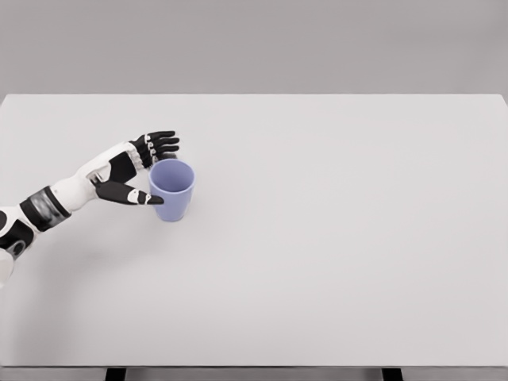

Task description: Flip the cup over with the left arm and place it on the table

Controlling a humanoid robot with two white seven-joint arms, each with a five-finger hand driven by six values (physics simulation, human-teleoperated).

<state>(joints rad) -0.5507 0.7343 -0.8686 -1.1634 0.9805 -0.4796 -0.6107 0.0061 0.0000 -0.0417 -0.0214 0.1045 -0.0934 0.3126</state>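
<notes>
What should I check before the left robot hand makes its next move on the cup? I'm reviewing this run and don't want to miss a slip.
1. Cup upright with its opening up: ok, the mouth shows from the head view.
2. Cup resting on the table: ok, as far as this view shows.
3. Left robot hand at the cup: ok, thumb in front of the rim, fingers behind it.
4. Fingers closed firmly on the cup: cannot tell, contact is unclear.
5. Space around the cup free of other things: ok.
6. Right arm out of the way: ok, it is not in view.
</notes>
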